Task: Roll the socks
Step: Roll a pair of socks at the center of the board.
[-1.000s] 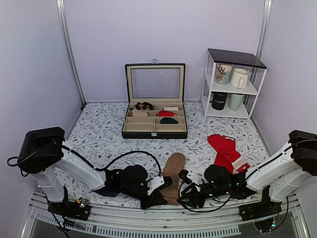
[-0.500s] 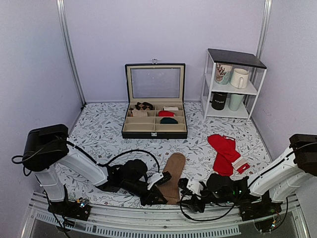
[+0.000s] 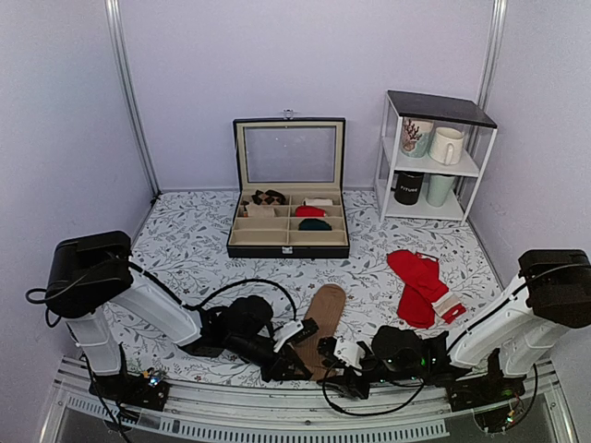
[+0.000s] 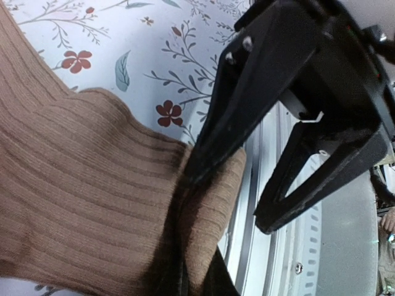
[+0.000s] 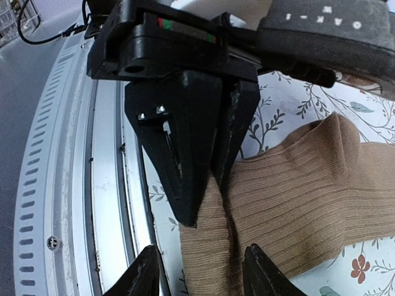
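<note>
- The tan ribbed socks (image 3: 323, 314) are laid flat and long on the floral counter (image 3: 185, 249), close to its near edge and between the two arms. No roll is formed yet.
- The left tool (image 5: 207, 197) is pressed fully together on a raised fold at the socks' near end.
- The right tool (image 4: 229, 198) is held partly apart and nothing is gripped by it. One finger is set against the knit just beside the left tool's pinch, and the other is off the fabric, over the metal rail (image 5: 92, 185).
- A collision is judged the main risk, because the two tools are almost touching.
- The fold could be tugged out of the pinch if only one layer is caught by the right tool. A loose, skewed roll would then be started.
- The near end could be dragged onto the rail, since it is lying right at the edge.
</note>
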### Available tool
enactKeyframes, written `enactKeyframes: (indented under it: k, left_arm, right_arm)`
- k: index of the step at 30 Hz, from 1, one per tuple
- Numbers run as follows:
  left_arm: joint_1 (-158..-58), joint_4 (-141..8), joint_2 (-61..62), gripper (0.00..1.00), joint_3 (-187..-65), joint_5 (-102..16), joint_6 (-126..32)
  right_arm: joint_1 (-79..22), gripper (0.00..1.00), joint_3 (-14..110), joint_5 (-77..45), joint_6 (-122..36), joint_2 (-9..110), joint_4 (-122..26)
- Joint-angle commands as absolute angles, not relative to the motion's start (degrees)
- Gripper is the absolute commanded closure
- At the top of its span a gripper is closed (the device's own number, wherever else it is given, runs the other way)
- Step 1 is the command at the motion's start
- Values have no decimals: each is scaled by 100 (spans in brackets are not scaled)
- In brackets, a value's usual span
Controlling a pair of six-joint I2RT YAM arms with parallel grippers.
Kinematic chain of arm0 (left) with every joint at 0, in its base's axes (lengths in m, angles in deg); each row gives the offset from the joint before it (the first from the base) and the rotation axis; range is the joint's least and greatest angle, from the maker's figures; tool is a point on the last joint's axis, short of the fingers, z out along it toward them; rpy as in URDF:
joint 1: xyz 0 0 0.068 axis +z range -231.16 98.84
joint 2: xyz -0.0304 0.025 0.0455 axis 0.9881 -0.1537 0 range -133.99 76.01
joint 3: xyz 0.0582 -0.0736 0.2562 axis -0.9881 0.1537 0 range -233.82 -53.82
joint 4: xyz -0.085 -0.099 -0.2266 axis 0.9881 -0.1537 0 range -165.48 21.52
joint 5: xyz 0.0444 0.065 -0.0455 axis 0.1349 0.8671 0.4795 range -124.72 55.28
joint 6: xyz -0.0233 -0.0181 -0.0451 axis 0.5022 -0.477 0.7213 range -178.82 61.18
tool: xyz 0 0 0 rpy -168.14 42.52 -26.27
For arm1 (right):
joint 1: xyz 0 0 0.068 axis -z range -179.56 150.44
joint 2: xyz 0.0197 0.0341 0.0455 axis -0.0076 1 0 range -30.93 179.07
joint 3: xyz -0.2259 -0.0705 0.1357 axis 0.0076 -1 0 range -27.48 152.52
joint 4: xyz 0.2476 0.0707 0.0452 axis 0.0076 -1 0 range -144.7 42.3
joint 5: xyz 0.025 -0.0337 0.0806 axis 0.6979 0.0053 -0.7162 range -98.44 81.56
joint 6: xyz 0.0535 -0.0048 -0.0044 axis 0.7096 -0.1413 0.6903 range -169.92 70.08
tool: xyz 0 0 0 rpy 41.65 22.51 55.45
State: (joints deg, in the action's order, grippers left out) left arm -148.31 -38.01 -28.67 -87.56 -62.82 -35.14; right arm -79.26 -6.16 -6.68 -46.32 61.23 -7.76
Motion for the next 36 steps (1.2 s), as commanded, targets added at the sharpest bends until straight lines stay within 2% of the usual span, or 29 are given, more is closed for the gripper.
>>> enactKeyframes:
  k: [1, 7, 10, 11, 12, 15, 17, 20, 23, 27, 31, 36]
  left_arm:
    - [-14763, -5206, -3332, 100, -8388, -6038, -3489]
    - [-14737, -5109, -3367, 100, -8369, -6056, -3488]
    - [-14743, -5081, -3250, 100, -8362, -5911, -3510]
    - [-14738, -5097, -3176, 98, -8366, -5817, -3548]
    - [-14744, -5143, -3069, 88, -8388, -5667, -3586]
    - [-14831, -5316, -2618, 75, -8497, -5064, -3841]
    - [-14975, -5338, -2201, 54, -8516, -4505, -4042]
    - [-15288, -5262, -1618, 46, -8514, -3587, -4448]
    - [-15620, -4751, -1132, 42, -8303, -3041, -4886]
    - [-15867, -3778, -794, 37, -7796, -2895, -5438]
    - [-15920, -3189, -865, 35, -7540, -3188, -5807]
    - [-15919, -3069, -1243, 35, -7539, -3353, -5868]
  right_arm:
    - [-7993, 56, -560, -873, -4365, 6419, -623]
    - [-8001, 74, -552, -838, -4044, 6694, -619]
    - [-7998, 87, -587, -795, -3888, 6746, -631]
    - [-7994, 91, -619, -813, -3826, 6724, -637]
    - [-7972, 93, -652, -879, -3743, 6684, -642]
    - [-7789, 95, -759, -1352, -3430, 6575, -746]
    - [-7598, 95, -825, -1766, -3213, 6550, -841]
    - [-7328, 95, -853, -2393, -2895, 6626, -994]
    - [-7081, 95, -739, -3008, -2546, 6923, -1189]
    - [-6835, 94, -426, -3791, -2187, 7584, -1442]
    - [-6792, 94, -63, -4086, -2095, 8120, -1872]
    - [-6721, 94, -58, -4185, -1982, 8219, -1952]
